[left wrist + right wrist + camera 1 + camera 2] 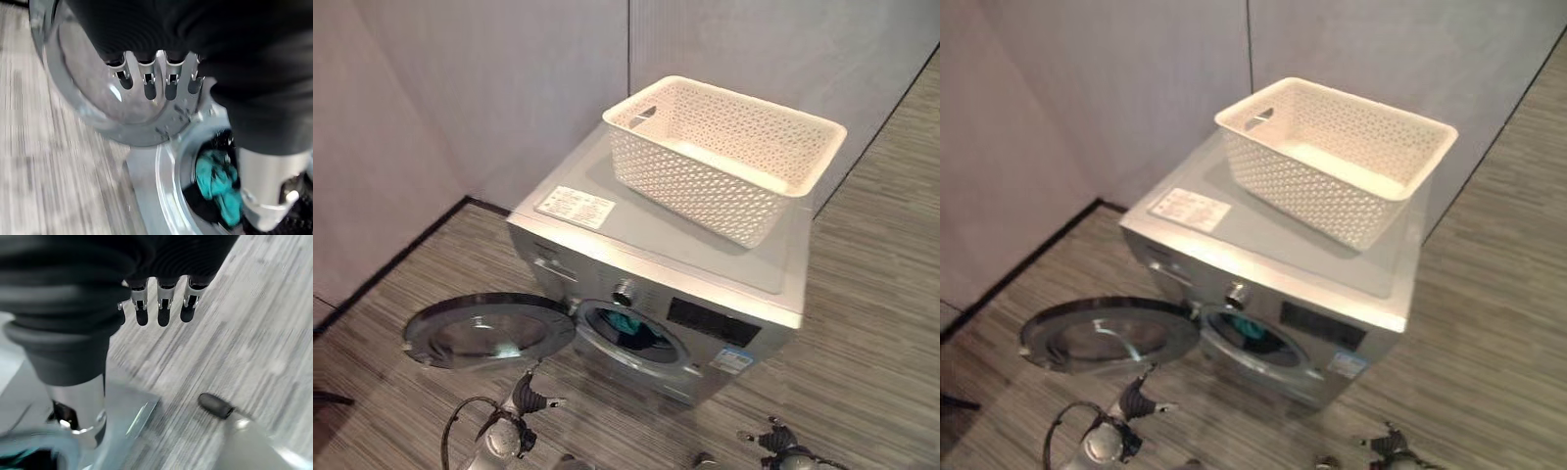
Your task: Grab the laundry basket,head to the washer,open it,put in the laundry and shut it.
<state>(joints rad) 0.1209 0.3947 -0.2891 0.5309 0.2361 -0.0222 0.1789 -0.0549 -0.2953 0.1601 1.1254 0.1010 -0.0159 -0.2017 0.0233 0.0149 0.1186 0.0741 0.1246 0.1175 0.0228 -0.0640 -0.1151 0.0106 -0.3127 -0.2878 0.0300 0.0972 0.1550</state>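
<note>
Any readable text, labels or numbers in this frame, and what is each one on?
None can be read.
White sticker on the washer top: lines of print, too small to read.
Blue-and-white sticker on the washer front: blurred.
Dark display panel: no legible characters.
Basket: no print.

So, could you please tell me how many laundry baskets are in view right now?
1: a white laundry basket sits on top of the washer, whose door hangs open.

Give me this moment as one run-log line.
white perforated plastic laundry basket: empty, on silver washer | round door: open | teal laundry: in drum | left hand: open | right hand: open
</note>
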